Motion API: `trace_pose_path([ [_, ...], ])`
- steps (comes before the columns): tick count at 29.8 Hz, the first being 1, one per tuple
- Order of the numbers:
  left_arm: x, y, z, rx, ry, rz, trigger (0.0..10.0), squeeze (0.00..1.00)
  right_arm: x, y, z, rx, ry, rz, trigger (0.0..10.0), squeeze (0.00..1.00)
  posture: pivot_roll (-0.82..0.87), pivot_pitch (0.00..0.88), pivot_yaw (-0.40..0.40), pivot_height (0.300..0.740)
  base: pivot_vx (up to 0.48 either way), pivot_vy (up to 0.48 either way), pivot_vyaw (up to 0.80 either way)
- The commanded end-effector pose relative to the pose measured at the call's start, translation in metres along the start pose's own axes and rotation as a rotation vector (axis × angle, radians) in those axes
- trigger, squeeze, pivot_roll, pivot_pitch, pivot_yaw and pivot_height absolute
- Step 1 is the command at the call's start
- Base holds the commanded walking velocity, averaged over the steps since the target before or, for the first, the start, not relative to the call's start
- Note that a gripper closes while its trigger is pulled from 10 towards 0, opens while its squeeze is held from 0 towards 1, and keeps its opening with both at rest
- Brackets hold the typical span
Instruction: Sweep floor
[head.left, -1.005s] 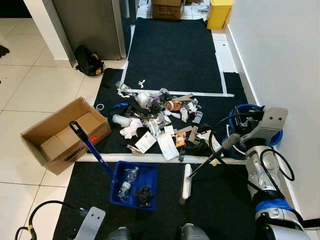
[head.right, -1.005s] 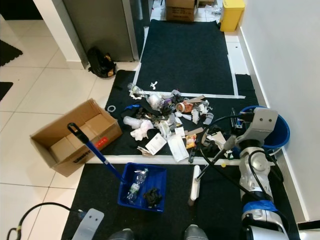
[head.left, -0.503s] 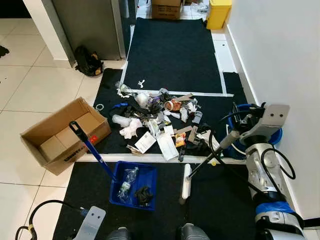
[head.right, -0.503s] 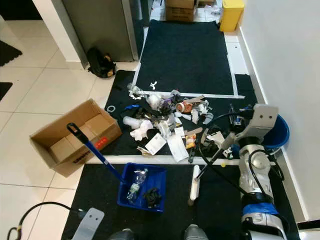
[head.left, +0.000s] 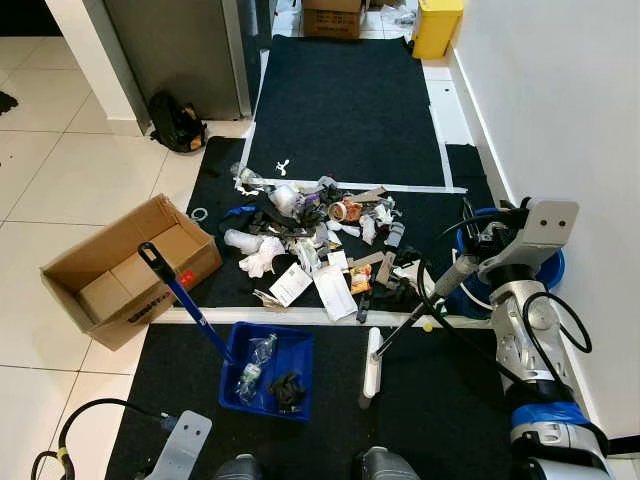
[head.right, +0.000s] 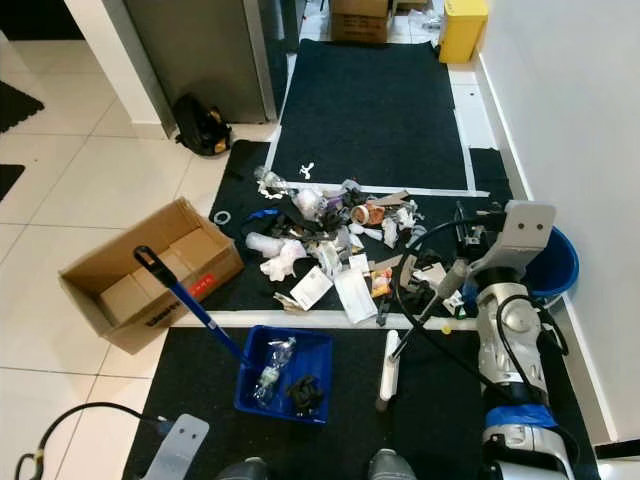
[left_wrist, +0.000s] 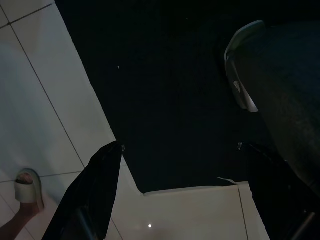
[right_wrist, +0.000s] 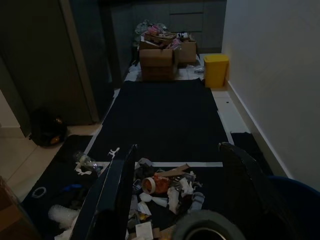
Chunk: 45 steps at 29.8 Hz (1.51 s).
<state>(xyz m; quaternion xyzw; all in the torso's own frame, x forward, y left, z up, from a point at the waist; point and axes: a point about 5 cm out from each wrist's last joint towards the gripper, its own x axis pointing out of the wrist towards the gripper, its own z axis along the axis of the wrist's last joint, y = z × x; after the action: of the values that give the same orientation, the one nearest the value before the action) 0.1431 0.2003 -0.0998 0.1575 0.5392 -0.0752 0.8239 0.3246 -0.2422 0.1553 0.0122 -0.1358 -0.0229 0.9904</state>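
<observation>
just bottle (head.left: 254, 362) and dark clump in blue dustpan (head.left: 268, 369); cardboard box (head.left: 128, 268) beside

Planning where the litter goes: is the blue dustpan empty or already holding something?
Not empty. The blue dustpan holds a clear plastic bottle and a dark crumpled item.

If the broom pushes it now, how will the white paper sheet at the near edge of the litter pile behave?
The white paper sheet looks thin and flat, so it is probably light and floppy. It may slide on the dark mat, or slip under the broom head instead of moving ahead.
</observation>
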Motion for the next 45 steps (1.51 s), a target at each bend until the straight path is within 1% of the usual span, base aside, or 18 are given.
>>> trace_pose_path([
  [1,0.000,-0.011,-0.011,-0.004,0.041,-0.035,10.0,0.00,-0.003,-0.002,0.000,0.011,0.001,-0.009,10.0,0.00,0.02,0.153,0.032,0.740,0.000,0.000,0.00],
  [17,-0.001,-0.012,-0.012,-0.002,0.042,-0.038,10.0,0.00,-0.003,-0.001,0.003,0.023,0.004,-0.006,10.0,0.00,0.02,0.156,0.029,0.740,0.000,0.000,0.00],
  [20,-0.001,-0.012,-0.012,-0.001,0.043,-0.038,10.0,0.00,-0.003,0.000,0.003,0.045,0.005,-0.008,10.0,0.00,0.02,0.155,0.027,0.740,0.000,0.000,0.00],
  [29,0.000,-0.012,-0.011,0.001,0.041,-0.038,10.0,0.00,-0.001,0.007,0.007,0.064,-0.006,0.021,10.0,0.00,0.02,0.155,0.029,0.740,0.000,0.000,0.00],
  [45,-0.001,-0.014,-0.013,-0.001,0.044,-0.040,10.0,0.00,-0.001,0.003,0.011,0.075,-0.013,0.010,10.0,0.00,0.02,0.156,0.028,0.740,0.000,0.000,0.00],
])
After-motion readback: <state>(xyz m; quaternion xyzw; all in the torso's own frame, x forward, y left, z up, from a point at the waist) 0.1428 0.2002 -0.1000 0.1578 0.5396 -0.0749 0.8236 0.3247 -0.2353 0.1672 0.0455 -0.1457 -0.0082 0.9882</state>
